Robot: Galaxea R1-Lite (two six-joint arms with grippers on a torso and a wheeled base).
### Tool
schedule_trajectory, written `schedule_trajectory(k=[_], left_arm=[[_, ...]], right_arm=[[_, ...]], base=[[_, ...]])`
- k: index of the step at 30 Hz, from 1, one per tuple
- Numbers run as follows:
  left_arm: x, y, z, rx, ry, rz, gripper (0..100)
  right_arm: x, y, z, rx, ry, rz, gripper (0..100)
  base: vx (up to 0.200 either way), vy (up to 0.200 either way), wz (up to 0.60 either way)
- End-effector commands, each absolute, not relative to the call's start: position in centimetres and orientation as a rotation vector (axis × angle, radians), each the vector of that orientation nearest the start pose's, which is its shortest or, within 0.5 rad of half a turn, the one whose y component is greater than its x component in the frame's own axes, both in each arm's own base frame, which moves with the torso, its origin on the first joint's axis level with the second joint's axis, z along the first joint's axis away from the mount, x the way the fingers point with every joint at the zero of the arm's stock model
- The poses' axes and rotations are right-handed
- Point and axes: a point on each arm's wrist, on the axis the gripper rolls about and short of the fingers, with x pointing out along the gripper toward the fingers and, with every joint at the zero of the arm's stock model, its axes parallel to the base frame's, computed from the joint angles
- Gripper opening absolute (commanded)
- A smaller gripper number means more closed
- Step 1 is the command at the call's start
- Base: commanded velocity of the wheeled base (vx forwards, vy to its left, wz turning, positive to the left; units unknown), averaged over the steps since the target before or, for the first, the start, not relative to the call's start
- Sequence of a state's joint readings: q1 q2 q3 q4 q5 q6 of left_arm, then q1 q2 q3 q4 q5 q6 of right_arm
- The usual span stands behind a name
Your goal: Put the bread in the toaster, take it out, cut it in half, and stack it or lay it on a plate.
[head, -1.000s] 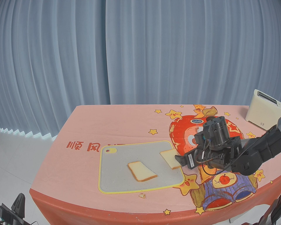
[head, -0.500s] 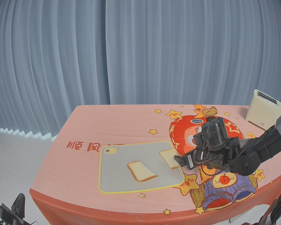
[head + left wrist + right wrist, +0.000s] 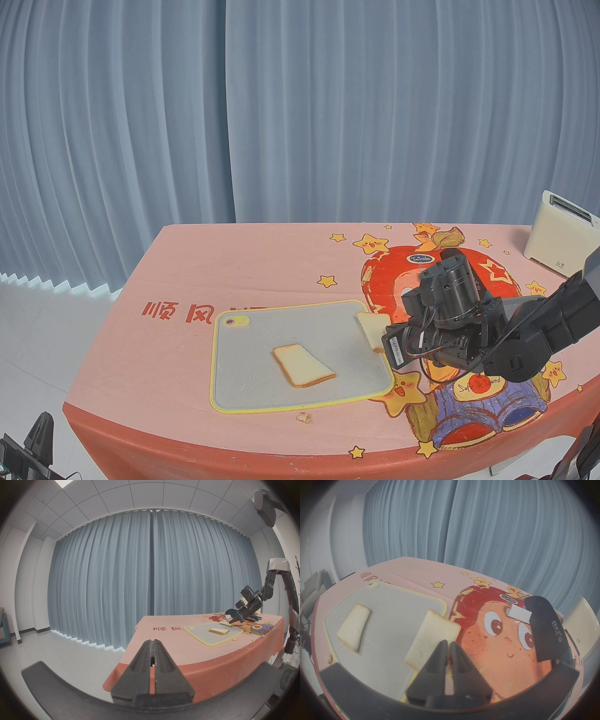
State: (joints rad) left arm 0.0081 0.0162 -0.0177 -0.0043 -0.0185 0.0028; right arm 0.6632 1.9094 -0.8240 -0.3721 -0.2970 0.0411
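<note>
The black right gripper – jaws pinched shut on a toasted half-slice of bread – holds it at the right edge of the grey yellow-rimmed cutting board. Light, crumbly (likely fragile): pinch the crust gently.

Setting: indoor test room. Indicators: floor-to-ceiling blue-grey curtain, panelled ceiling, bare tiled floor, one table under a cartoon-print cloth.

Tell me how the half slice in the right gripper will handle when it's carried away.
Probably light: the half slice is thin, and the right gripper holds it by one edge alone. Likely fairly stiff, since it juts out without visible droop. Possibly crumbly; a crumb lies beside the cutting board.
</note>
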Motion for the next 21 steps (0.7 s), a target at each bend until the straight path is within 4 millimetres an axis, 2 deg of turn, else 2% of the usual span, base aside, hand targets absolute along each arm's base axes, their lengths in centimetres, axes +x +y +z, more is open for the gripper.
schedule_trajectory(k=[1, 14, 21], left_arm=[[-2.3, -0.1, 7.6, 0.003, -0.005, -0.009, 0], [-2.3, -0.1, 7.6, 0.003, -0.005, -0.011, 0], [-2.3, -0.1, 7.6, 0.003, -0.005, -0.011, 0]], right_arm=[[25.5, 20.5, 9.9, -0.296, 0.631, 0.370, 0], [25.6, 20.1, 11.1, -0.267, 0.596, 0.360, 0], [25.1, 20.1, 10.6, -0.267, 0.609, 0.353, 0]], base=[[0.000, 0.000, 0.00], [0.000, 0.000, 0.00], [0.000, 0.000, 0.00]])
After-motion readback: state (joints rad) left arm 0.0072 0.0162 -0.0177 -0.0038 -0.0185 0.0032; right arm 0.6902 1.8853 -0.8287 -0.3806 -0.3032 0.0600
